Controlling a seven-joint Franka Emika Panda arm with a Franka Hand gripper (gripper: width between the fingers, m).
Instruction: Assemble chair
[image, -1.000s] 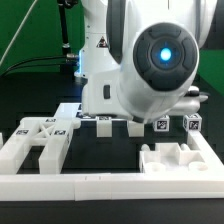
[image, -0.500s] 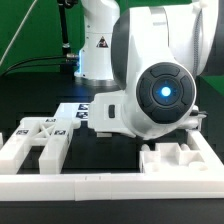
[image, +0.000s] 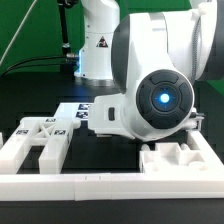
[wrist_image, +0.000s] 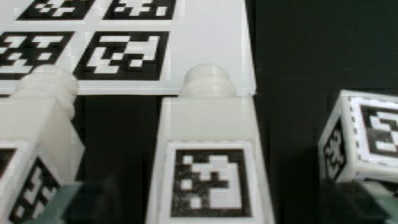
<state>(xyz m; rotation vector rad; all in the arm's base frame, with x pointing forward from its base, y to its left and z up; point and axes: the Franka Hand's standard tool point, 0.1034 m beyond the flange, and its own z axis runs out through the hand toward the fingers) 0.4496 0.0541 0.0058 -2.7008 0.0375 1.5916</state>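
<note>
The chair lies in separate white tagged pieces. A long narrow piece (wrist_image: 206, 150) with a rounded peg end (wrist_image: 208, 81) lies lengthwise under my gripper (wrist_image: 210, 216). The jaws stand open on either side of it, with dark gaps to the piece. Another white piece (wrist_image: 36, 135) lies close beside it, and a tagged block (wrist_image: 365, 135) sits on the other side. In the exterior view an H-shaped piece (image: 40, 145) lies at the left and a blocky piece (image: 175, 160) at the right. There the arm's body (image: 160, 100) hides the gripper.
The marker board (wrist_image: 107, 40) lies just beyond the peg end; it also shows behind the arm as the marker board (image: 72, 110). A long low white rail (image: 110, 186) runs along the front. Black tabletop lies between the pieces.
The arm has come lower, covering the small tagged pieces at the back right. Over the last half second it barely moved.
</note>
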